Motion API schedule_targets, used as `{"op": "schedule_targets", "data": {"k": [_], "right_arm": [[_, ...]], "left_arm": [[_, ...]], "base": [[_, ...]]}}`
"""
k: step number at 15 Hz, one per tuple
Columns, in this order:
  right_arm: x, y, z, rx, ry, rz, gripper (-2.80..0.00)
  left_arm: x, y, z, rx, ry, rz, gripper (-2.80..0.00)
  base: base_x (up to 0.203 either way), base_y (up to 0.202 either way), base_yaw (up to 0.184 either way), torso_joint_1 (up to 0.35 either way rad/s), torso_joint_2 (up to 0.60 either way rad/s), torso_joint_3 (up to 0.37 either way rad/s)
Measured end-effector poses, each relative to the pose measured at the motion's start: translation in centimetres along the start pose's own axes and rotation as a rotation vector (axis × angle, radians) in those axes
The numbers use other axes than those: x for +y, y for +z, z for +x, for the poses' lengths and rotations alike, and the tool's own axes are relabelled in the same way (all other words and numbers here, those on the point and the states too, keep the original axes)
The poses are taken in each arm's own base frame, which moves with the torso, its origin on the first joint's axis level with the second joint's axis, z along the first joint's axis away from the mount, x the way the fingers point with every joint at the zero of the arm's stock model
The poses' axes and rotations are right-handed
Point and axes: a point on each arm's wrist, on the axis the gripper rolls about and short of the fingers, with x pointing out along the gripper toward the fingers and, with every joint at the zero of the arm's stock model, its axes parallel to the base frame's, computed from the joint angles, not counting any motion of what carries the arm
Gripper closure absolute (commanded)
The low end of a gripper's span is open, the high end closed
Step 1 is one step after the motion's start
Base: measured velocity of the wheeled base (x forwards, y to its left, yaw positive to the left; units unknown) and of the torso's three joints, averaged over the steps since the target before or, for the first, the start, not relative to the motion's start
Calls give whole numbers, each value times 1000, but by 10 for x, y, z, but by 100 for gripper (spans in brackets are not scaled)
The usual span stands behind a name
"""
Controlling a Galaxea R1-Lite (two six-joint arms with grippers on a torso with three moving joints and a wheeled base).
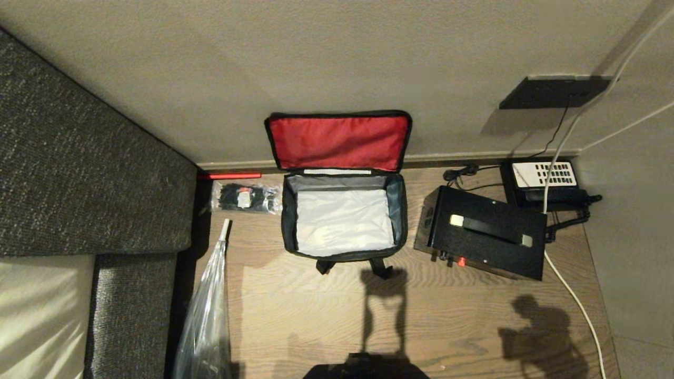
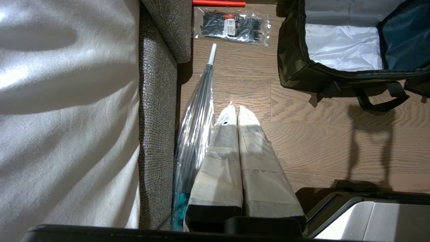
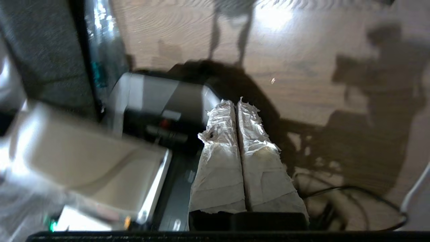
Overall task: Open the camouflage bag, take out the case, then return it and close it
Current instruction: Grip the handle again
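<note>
Nearest my head camera, the robot's dark base [image 1: 366, 368] is peeking in at the bottom edge, throwing a tall shadow toward the camouflage bag [image 1: 345, 221]. I am taking that bag as my landmark: it is sitting on the wooden floor [image 1: 453, 316] against the wall [image 1: 316, 63], its lid [image 1: 338, 141] flipped back so the red lining is facing me and its pale inside is lying bare. Just right of the bag, the case [image 1: 482, 231] is resting on the floor, tilted, its red spot on the near edge. Beyond the case, a black telephone [image 1: 545, 181] is sitting by the wall. Left of the bag, a clear packet of black ties [image 1: 245, 198] is lying, with a folded clear umbrella [image 1: 208, 310] nearer me and a grey sofa [image 1: 89, 173] farther left.

Through the left wrist, I am seeing the left hand [image 2: 234, 107] clenched, its taped fingers pressed together and grasping nothing, hanging over the floor on the sofa side of the bag [image 2: 302, 72], beside the umbrella [image 2: 196, 127].

Through the right wrist, the right hand [image 3: 236, 102] is likewise clenched and grasping nothing, hanging above the robot's base [image 3: 161, 101]; the bag is out of this view.
</note>
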Motion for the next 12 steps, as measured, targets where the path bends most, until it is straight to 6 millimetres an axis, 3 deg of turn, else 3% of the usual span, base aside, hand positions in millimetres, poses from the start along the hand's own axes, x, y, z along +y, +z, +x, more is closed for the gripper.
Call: {"op": "schedule_targets", "data": {"k": [2,5,8,12], "right_arm": [[-14,43,41,44,-9,-27,0],[-43,78,121,99,-12,-79,0],[-73,87,202,115,-14,-110,0],[-106,86,282,32,-51,-253,0]], "left_arm": [[0,0,0,0,0,0,0],[0,0,0,0,0,0,0],[0,0,0,0,0,0,0],[0,0,0,0,0,0,0]], "base": [[0,0,0,0,0,0],[0,0,0,0,0,0],[0,0,0,0,0,0],[0,0,0,0,0,0]]}}
